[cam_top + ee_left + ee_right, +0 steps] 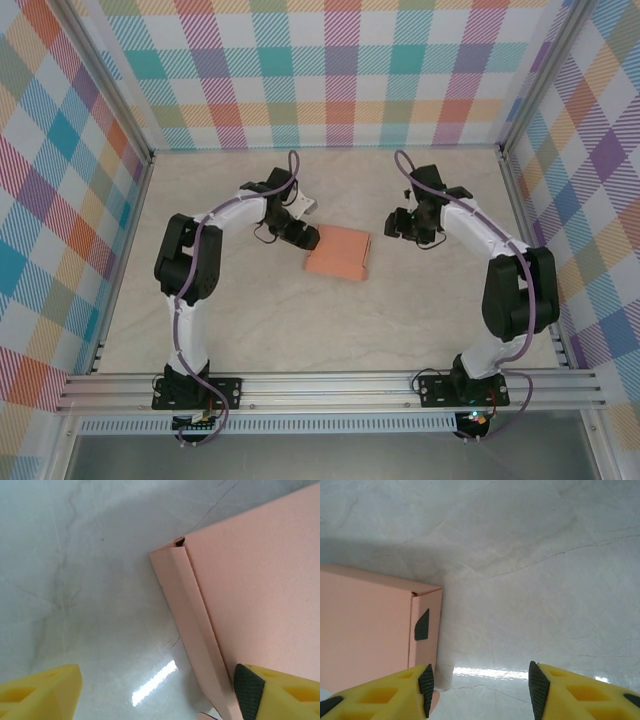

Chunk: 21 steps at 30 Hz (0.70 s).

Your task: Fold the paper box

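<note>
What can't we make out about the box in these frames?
- Top external: paper box too small to show flaps or seams clearly.
- Left wrist: box cut off by the right edge; folded flap runs off the bottom.
- Right wrist: box cut off at left; lower corner behind a yellow finger; dark mark on its end unclear.

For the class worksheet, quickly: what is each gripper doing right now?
Left gripper: open, holding nothing, at the paper box's edge.
Right gripper: open, holding nothing.
</note>
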### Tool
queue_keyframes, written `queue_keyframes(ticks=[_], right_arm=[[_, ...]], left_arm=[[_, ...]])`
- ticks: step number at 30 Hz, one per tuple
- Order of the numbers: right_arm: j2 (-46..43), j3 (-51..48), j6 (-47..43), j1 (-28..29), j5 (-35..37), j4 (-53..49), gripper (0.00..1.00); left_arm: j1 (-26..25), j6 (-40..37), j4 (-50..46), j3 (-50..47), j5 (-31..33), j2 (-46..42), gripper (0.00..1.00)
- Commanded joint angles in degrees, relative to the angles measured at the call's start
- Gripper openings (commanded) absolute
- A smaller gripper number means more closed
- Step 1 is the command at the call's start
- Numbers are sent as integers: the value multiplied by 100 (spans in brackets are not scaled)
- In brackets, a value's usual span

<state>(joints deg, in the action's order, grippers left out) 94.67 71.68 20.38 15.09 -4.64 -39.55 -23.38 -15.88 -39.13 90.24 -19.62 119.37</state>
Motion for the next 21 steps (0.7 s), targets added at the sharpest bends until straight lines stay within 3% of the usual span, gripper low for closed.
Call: queue_keyframes(ticks=[1, 9, 15, 21], right_arm=[[-365, -129, -400, 20, -214, 454, 56], [-152, -88, -45, 20, -228, 261, 53], [255, -258, 1836, 172, -1662, 647, 46], [846, 172, 1991, 266, -1332, 353, 40]], left_arm=[[-66, -787, -703, 375, 72, 276, 80], [-35, -1506, -842, 857, -69, 425, 80], [-44, -1346, -945, 1139, 26, 630, 80], [-44, -1145, -700, 742, 55, 476, 80]])
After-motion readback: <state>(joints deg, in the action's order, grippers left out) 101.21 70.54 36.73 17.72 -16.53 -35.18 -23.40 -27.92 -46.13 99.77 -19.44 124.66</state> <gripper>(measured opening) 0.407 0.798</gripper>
